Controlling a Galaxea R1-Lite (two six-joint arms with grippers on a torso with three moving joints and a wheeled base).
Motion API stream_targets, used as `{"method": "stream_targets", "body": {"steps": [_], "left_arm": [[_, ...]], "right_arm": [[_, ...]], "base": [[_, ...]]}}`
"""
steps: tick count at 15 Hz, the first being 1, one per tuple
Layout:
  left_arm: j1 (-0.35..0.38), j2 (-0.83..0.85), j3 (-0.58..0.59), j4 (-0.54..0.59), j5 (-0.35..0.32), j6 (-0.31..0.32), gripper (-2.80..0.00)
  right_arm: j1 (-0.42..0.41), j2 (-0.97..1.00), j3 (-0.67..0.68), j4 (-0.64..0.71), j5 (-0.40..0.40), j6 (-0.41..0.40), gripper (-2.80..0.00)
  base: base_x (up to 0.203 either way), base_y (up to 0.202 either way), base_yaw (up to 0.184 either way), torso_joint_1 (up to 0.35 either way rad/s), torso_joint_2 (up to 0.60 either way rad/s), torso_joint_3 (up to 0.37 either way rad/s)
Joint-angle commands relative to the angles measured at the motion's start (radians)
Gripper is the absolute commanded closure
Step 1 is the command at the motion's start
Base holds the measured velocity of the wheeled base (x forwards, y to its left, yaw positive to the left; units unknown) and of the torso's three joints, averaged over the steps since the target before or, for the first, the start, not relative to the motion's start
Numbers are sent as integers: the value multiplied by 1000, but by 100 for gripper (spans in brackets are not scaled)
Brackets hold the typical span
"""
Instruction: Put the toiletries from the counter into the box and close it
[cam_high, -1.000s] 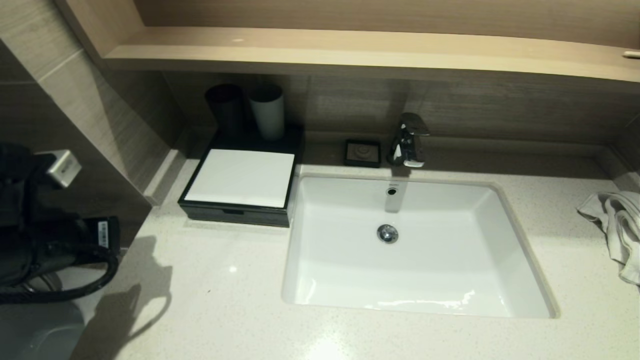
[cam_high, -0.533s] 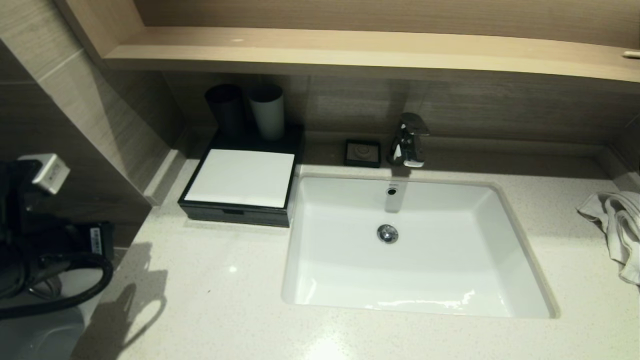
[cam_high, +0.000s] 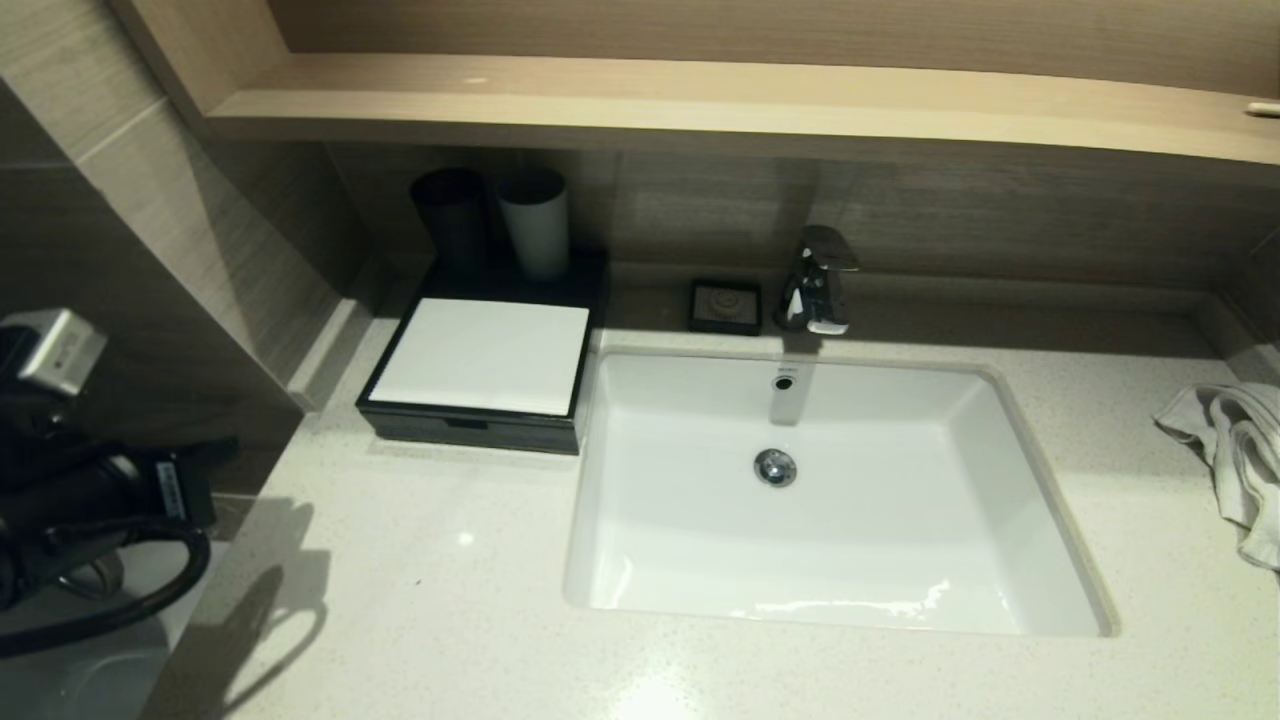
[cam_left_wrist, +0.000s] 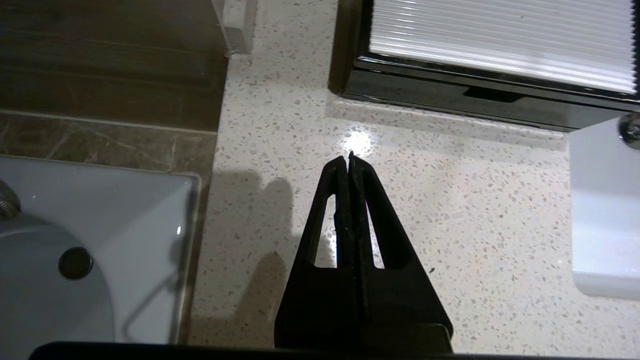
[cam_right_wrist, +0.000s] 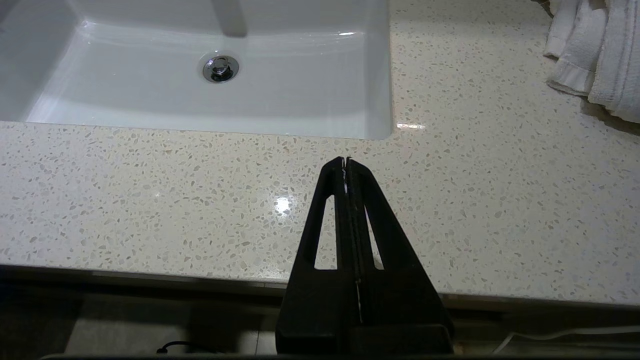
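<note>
- the box (cam_high: 480, 370) sits on the worktop (cam_high: 420, 580) against the back wall, just left of the basin (cam_high: 830, 500), its drawer pushed in flush under the white panel; its long side runs along the front edge facing the robot.
- no packets show anywhere on the worktop or in the basin, so by these views they are inside the box and the task looks done or nearly so.
- the left tool (cam_left_wrist: 349, 159) hangs over bare worktop in front of the box, fingers pressed together and holding nothing; the box front lies ahead of its tips, apart from them.
- the left arm is plainly the nearer one: in the head view it sits at the far left, off the worktop's left edge, beside the tiled wall.
- the right tool (cam_right_wrist: 346, 161) is parked over the worktop's front edge before the basin's right corner, also closed and empty.
- open room: the stretch between box and front edge is bare; the wall crowds the box's left side and the basin rim its right.
- a towel (cam_high: 1235, 450) lies at the far right, well apart from the box.
- cups (cam_high: 500, 220) stand on the back of the box, a soap dish (cam_high: 725, 305) and tap (cam_high: 815, 280) further right.
</note>
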Motion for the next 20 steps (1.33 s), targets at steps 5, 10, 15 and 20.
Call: {"method": "stream_targets", "body": {"steps": [5,10,15,20], "left_arm": [[39,-104,48,-3,-86,-2,0],[38,-240,107,-2,-88,-3,0],[36,-422,176,14,-128,-3,0],[34,-588,221,57,-137,-2,0]], "right_arm": [[0,0,0,0,1,0,0],[-1,0,0,0,1,0,0],[0,0,0,0,1,0,0],[0,0,0,0,1,0,0]], "base": [[0,0,0,0,0,0],[0,0,0,0,0,0],[0,0,0,0,0,0],[0,0,0,0,0,0]]}}
